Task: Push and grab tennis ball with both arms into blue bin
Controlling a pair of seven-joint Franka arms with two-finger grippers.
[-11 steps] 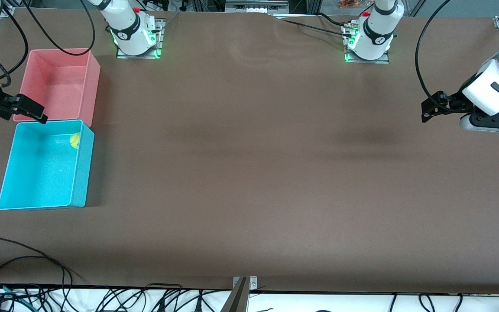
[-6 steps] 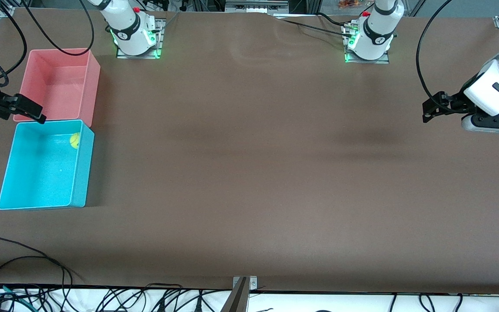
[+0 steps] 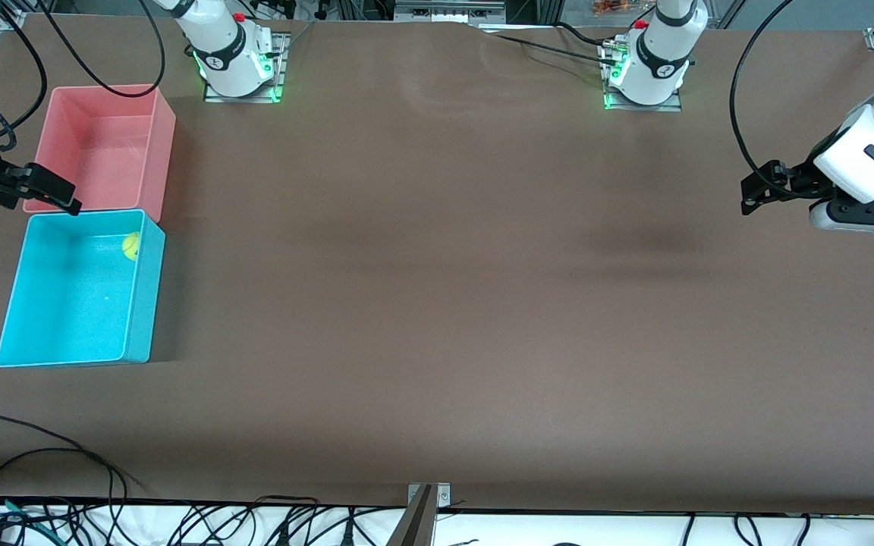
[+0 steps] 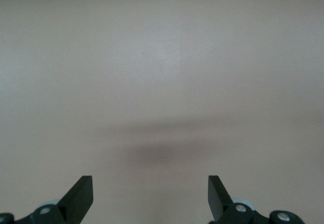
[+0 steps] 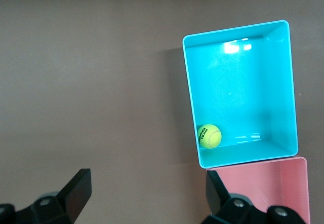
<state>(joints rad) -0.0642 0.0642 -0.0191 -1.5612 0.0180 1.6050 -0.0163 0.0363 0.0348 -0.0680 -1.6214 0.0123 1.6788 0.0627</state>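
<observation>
Yellow-green tennis ball [image 3: 131,246] sits inside blue bin [image 3: 141,303], corner nearest pink bin [image 3: 156,152]. Right gripper [image 3: 54,197] over pink bin's edge, fingers spread, empty. Left gripper [image 3: 757,193] over bare table [image 3: 444,303], spread, empty.

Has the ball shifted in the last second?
No. The tennis ball lies in the same corner of the blue bin, the corner nearest the pink bin, as before.

The ball [image 5: 209,136] lies in the blue bin [image 5: 281,87] at its corner beside the pink bin [image 5: 273,183], the bins touching end to end on the brown table [image 5: 86,72], above which the right gripper [image 5: 147,193] hangs open.
</observation>
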